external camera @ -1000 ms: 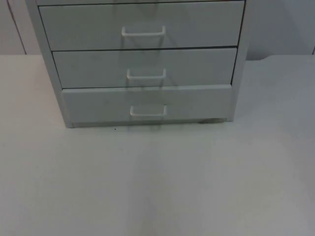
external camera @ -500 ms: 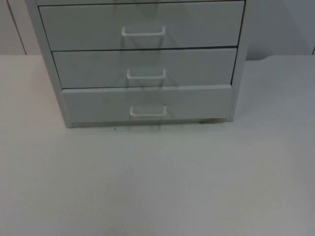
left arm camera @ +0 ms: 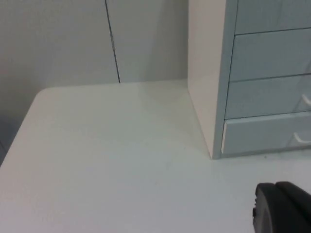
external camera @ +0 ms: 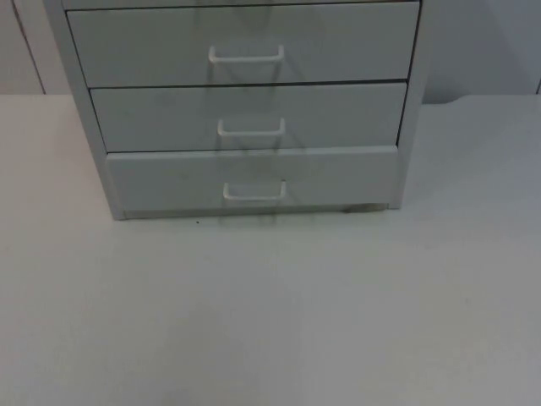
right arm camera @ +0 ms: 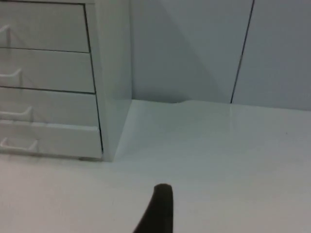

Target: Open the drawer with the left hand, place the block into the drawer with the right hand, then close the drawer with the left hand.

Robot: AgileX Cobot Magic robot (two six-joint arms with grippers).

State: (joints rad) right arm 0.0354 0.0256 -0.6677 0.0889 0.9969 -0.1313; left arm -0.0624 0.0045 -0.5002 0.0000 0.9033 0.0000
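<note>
Left gripper [left arm camera: 282,208] low over the white table [left arm camera: 112,160], off the left front corner of the drawer cabinet [left arm camera: 206,73]; fingers pressed together. Right gripper [right arm camera: 159,209] mirrored off the cabinet's right front corner, waiting, its state impossible to tell. Ahead of the left gripper and to its right: four drawer fronts stacked, each with a white bar handle at its middle, long axis level and crosswise to the line of pull. Probably calls for a swing inward to the centre of the front, then a pinch across one bar. Both grippers about equally far from the handles, by the look of it, yet left by the task. Top drawer [external camera: 243,34], two middle drawers [external camera: 249,106], bottom drawer [external camera: 169,182] with its handle [external camera: 254,191]: pale grey, plain, all shut, the bottom front standing a shade proud of the frame. Behind the cabinet, grey partition wall [left arm camera: 58,43]
</note>
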